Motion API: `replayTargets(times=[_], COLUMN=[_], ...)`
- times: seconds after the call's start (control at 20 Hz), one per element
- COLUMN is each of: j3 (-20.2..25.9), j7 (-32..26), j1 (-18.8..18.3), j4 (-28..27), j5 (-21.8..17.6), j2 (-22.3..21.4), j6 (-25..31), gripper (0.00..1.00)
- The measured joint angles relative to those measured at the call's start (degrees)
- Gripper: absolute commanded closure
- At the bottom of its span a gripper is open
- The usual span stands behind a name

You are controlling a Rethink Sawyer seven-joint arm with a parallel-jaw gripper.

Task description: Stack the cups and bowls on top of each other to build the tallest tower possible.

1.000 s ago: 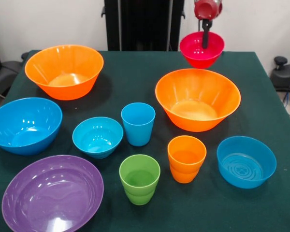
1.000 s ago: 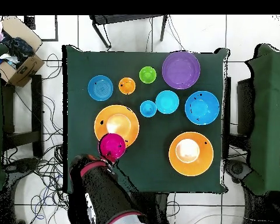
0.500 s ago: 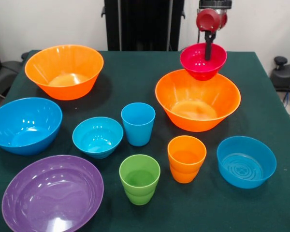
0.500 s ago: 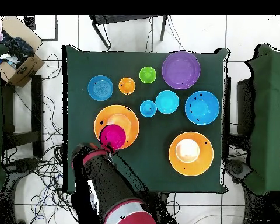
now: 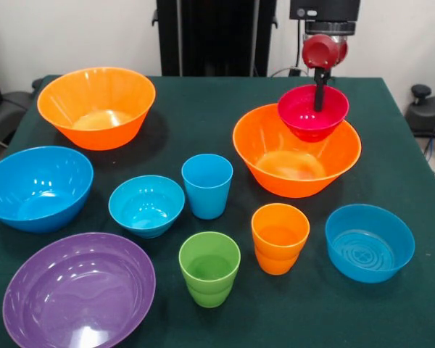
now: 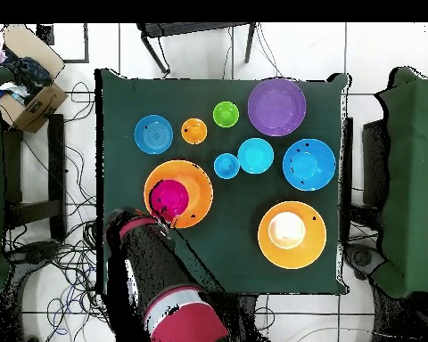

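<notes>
Currently I log my gripper [image 5: 320, 98] clamped on the rim of the small red bowl [image 5: 312, 116], held above the far side of one large orange bowl [image 5: 275, 163], other bowls and cups standing apart on the table [image 5: 391, 138].

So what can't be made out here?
- Front view: whether the gripper is clamped on the red bowl; only a dark finger shows inside.
- Overhead view: the arm covers the gripper.
- Either view: whether the red bowl touches the orange bowl beneath or hangs above it.
</notes>
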Motion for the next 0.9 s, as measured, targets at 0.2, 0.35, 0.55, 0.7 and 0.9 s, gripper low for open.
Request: replayTargets(times=[0.2,0.35,0.55,0.7,0.9], j3=[-2.1,-3.1,-4.0,-4.6,-5.7], j7=[3.1,6.9,13.3,16.6,17.7], j1=[3.9,6.1,8.1,8.7,9.0], j4=[-1.8,-2.6,-3.2,-3.6,-4.3], j5=[-5.2,-8.4,-11.1,-11.5,-11.5], j2=[2.6,4.2,6.0,6.8,7.8], j6=[0.0,0.0,0.0,0.0,0.0], gripper=[1.00,1.00,1.00,1.00,1.00])
